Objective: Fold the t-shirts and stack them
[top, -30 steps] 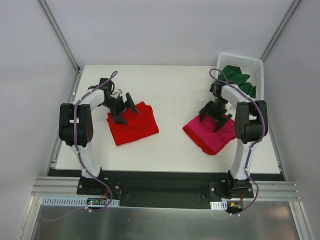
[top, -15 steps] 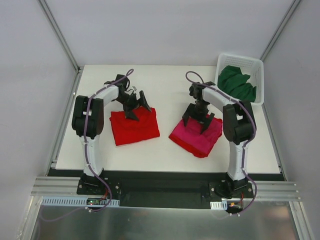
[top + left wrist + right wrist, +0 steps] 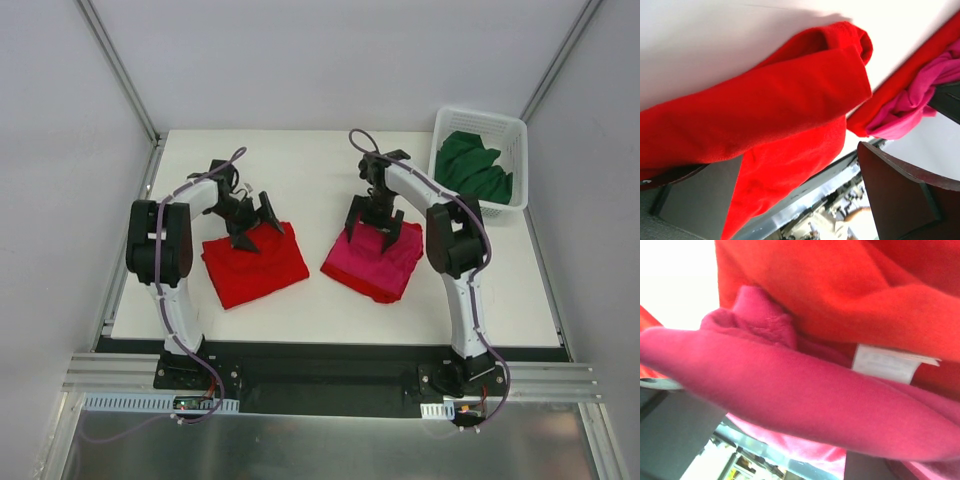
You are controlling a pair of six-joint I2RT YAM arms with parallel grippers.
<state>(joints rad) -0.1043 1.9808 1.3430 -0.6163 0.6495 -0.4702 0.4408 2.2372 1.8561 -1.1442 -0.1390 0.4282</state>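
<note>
your left gripper [image 3: 256,230] is down on the far edge of the red t-shirt [image 3: 255,268], jaws spread wide. in the left wrist view the red cloth bulges between the two fingers [image 3: 900,195] and neither one is pinching it. that shirt lies folded and a bit bunched on the left half of the table [image 3: 320,165]. over on the other side, your right gripper [image 3: 373,232] sits on the far edge of the magenta-pink t-shirt [image 3: 372,265], jaws just as wide. its wrist view is packed with pink folds and a white label [image 3: 895,362], with reddish cloth beyond them. the two shirts lie near each other at mid-table, a strip of bare table between them. the dark green t-shirt [image 3: 475,168] is heaped in the white basket [image 3: 482,117] at the far right corner, well apart from both grippers.
</note>
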